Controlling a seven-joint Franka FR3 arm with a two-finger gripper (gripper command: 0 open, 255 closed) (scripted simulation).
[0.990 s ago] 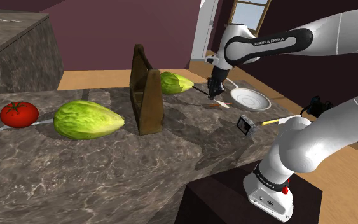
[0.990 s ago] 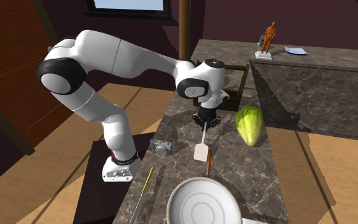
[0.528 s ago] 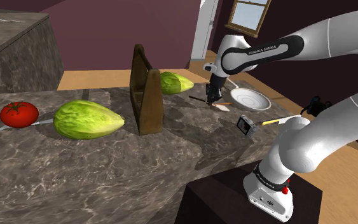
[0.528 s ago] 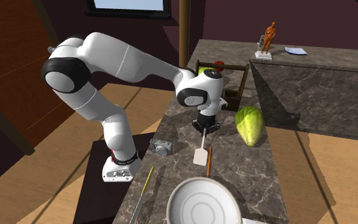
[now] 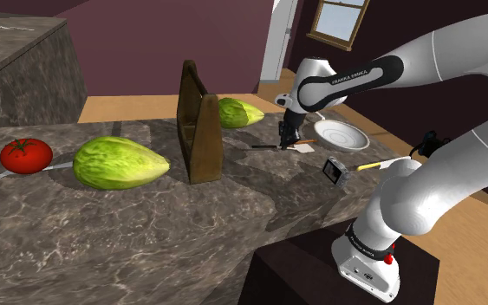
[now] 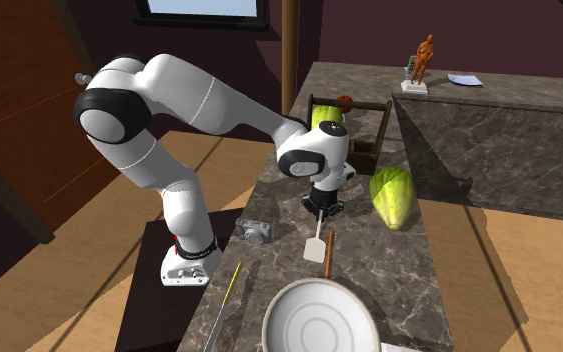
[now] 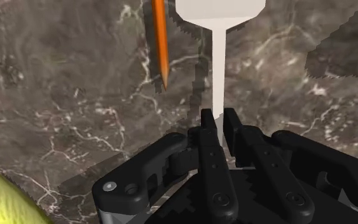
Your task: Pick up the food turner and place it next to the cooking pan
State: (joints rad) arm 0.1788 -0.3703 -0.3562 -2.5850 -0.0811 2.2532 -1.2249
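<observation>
The food turner is white, with a thin handle [image 7: 219,70] and a flat blade [image 6: 315,250]. My gripper [image 7: 219,116] is shut partway along the handle, and the blade points away from the fingers toward the pan. The cooking pan [image 6: 319,318] is a round white dish at the counter's near end in the second exterior view; in the shoulder view the pan [image 5: 341,134] lies just right of the gripper [image 5: 287,132]. The gripper [image 6: 319,205] hangs low over the marble counter, the blade close to the surface a short way from the pan's rim.
An orange pencil [image 6: 329,252] lies beside the blade. A small camera [image 6: 254,232] and a yellow-handled tool [image 6: 231,282] sit near the counter's edge. A lettuce [image 6: 392,195] and a wooden caddy [image 5: 200,121] stand behind the gripper; another lettuce [image 5: 120,163] and a tomato [image 5: 26,156] lie further off.
The gripper has come down toward the counter with the turner in it, bringing the blade lower and slightly nearer the pan.
</observation>
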